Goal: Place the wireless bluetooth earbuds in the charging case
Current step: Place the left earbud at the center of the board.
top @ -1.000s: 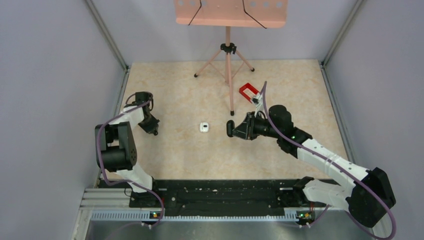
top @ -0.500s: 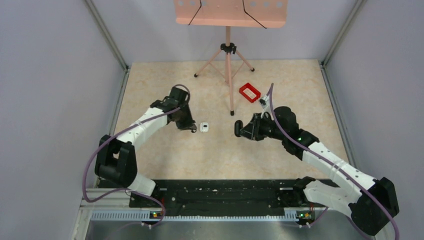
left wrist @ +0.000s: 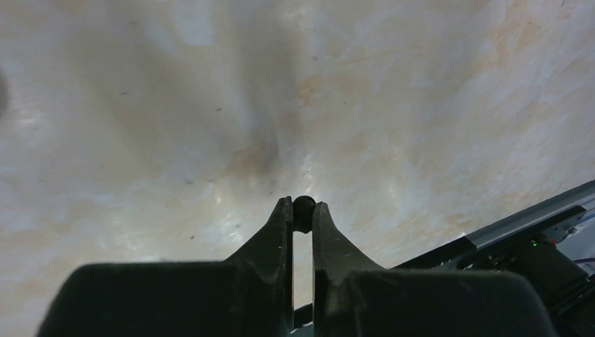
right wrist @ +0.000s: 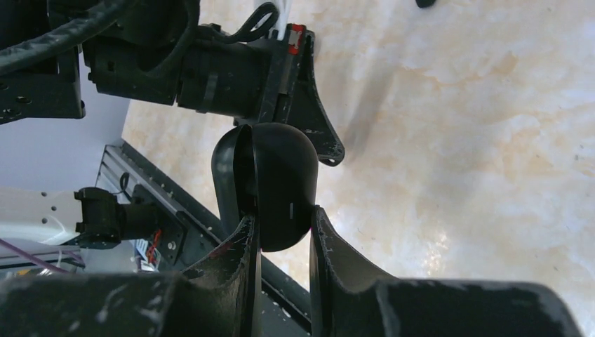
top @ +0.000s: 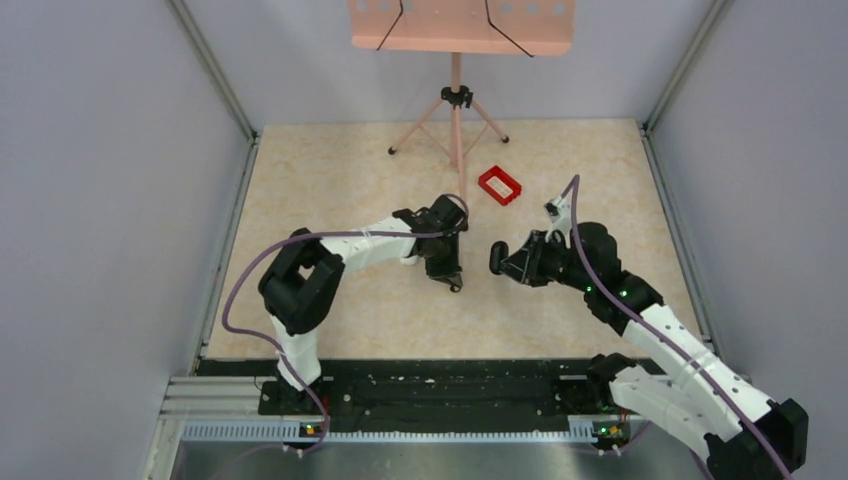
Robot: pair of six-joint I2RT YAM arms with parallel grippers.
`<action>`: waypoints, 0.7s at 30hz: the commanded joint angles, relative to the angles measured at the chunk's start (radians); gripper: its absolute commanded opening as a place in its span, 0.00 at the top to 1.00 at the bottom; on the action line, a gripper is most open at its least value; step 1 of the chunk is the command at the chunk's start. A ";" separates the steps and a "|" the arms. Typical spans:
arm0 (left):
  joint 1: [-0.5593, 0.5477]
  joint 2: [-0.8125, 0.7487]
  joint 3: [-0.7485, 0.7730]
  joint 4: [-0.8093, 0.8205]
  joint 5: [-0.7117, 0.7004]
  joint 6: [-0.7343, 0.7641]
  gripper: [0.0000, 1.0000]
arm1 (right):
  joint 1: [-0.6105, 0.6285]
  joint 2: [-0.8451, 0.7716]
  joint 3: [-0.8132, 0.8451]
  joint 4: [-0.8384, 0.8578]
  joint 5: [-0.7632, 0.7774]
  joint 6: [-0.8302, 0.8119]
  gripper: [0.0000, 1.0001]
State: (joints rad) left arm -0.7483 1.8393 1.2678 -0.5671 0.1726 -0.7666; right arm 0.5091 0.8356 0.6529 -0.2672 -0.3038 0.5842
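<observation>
While my right gripper [right wrist: 284,223] clamps the case [right wrist: 279,175], my left gripper [left wrist: 302,215] pinches an earbud [left wrist: 304,208] near that case.

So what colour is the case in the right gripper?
Glossy black charging case; best in right wrist view.

Top cam: high, well nearside of charging case [top: 497,257], looking down on whole table [top: 330,180]. Right wrist cam: tight on case, left gripper [right wrist: 333,153] just beyond; top shares both. Left wrist cam: low over table, left of case.
</observation>
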 commanded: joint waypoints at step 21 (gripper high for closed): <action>-0.057 0.024 0.226 -0.047 -0.064 0.067 0.58 | -0.016 -0.106 -0.050 -0.116 0.105 -0.001 1.00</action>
State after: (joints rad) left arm -0.8181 1.9583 1.4384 -0.5480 0.1825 -0.7479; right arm 0.5011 0.7307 0.5758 -0.3985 -0.2104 0.5873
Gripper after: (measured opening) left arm 0.428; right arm 0.202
